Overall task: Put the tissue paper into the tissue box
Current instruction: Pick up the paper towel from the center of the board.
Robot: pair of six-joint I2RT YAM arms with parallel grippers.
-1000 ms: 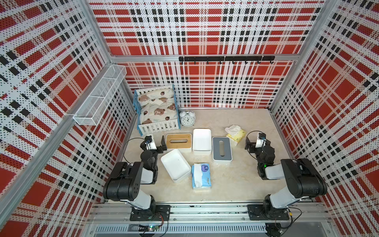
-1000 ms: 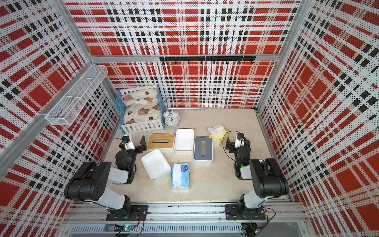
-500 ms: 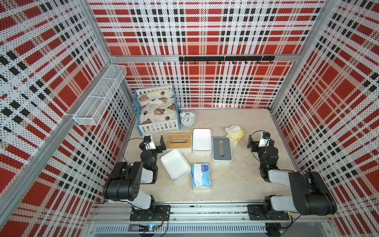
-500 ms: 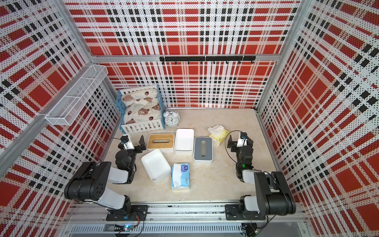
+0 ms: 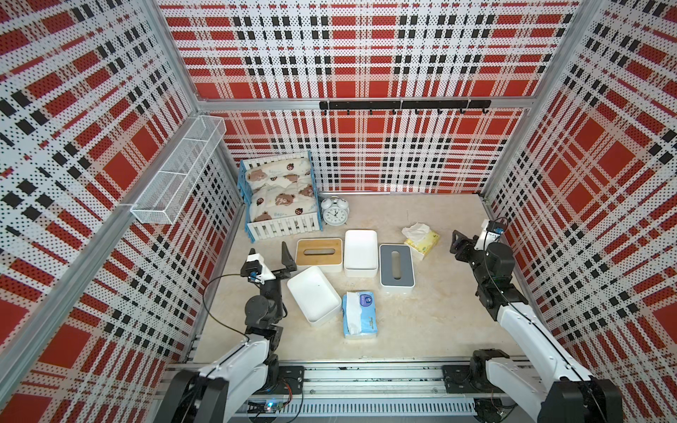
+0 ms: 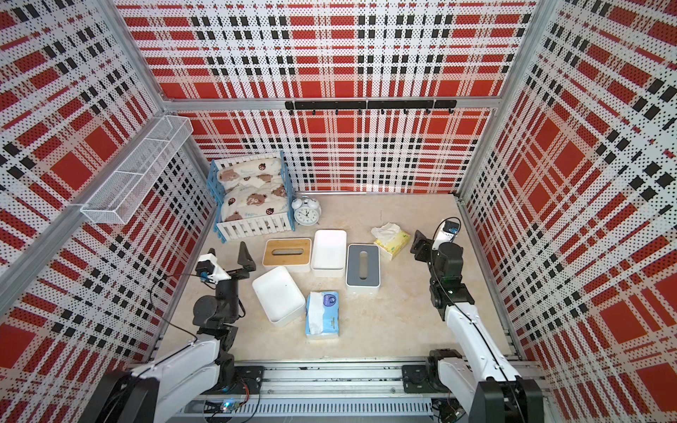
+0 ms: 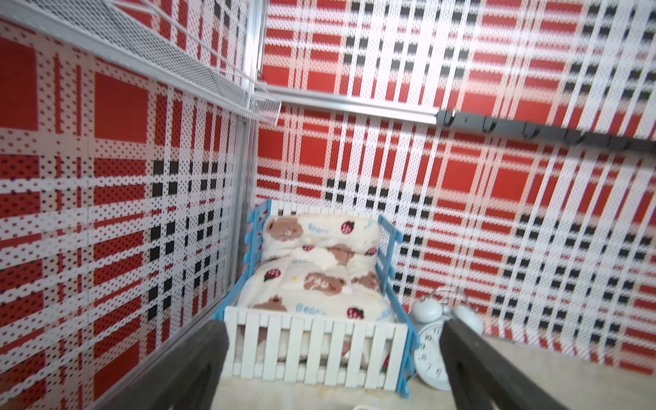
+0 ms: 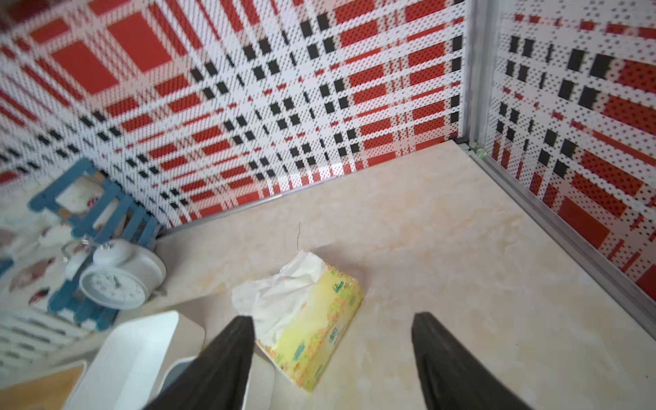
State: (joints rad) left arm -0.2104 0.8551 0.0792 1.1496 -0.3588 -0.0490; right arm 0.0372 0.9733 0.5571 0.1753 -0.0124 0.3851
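Two arms in frame, both moved. First the left gripper (image 5: 269, 256): raised, still moving beside the lidless white tissue box (image 5: 313, 295), jaws wide, empty. The blue tissue pack (image 5: 359, 315) sits untouched just beside that box. The yellow tissue pack (image 5: 422, 240), tissue sticking out, lies on the tabletop (image 5: 439, 311) beyond the grey-lidded box (image 5: 396, 264). I see the right gripper (image 5: 461, 244) on an arm that has unfolded and stretched forward; jaws apart, empty, near the yellow pack, not touching. I read this as the approach to the grasp; nothing boxed yet.
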